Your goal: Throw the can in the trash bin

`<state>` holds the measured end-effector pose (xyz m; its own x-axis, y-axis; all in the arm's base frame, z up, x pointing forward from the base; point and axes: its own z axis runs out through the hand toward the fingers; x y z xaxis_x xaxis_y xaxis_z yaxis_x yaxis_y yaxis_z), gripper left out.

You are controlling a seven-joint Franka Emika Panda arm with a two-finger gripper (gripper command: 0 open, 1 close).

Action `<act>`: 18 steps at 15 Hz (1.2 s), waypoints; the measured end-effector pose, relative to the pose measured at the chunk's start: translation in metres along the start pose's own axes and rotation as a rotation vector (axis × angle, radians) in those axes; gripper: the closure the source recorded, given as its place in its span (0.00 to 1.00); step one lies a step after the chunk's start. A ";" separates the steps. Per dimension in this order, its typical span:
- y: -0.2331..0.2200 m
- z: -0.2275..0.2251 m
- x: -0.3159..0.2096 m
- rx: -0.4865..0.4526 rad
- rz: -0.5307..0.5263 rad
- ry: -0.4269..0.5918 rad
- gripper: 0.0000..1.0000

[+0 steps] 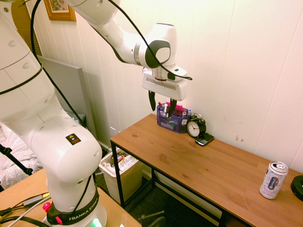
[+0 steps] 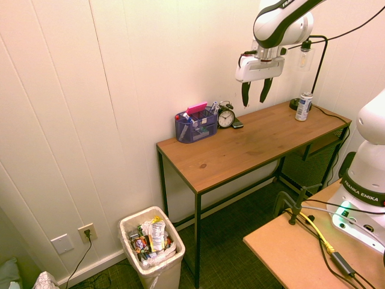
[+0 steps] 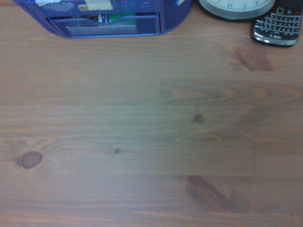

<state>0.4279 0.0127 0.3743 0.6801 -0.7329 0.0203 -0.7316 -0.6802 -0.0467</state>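
Desk (image 2: 264, 141): below the gripper (image 2: 257, 103). Organizer (image 2: 196, 126): on desk, lower than the gripper. Clock (image 2: 225, 117): on desk, lower than the gripper, between organizer and phone. Phone (image 2: 237, 124): on desk, just beside clock. Can (image 1: 273, 180): upright on desk, well right of the gripper in first exterior view; lamp (image 2: 294, 104) near it. Bin (image 2: 163, 278): on floor, below and left of the gripper in both exterior views; trash (image 2: 153, 238) inside.

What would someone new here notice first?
Probably the big white robot arm, its open claw hanging above the wooden desk. Next, the silver can standing near the desk's far end, away from the claw, and the stuffed trash bin on the floor beside the desk.
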 end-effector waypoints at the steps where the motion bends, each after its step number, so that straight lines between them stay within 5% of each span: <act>1: 0.000 0.001 0.000 -0.001 0.000 -0.001 0.00; 6: 0.028 0.013 0.043 0.001 0.136 0.035 0.00; 14: 0.202 0.038 0.256 -0.004 0.597 0.045 0.00; 18: 0.232 0.061 0.327 -0.046 0.704 0.027 0.00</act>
<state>0.4836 -0.3837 0.3095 0.0435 -0.9987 0.0260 -0.9989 -0.0439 -0.0158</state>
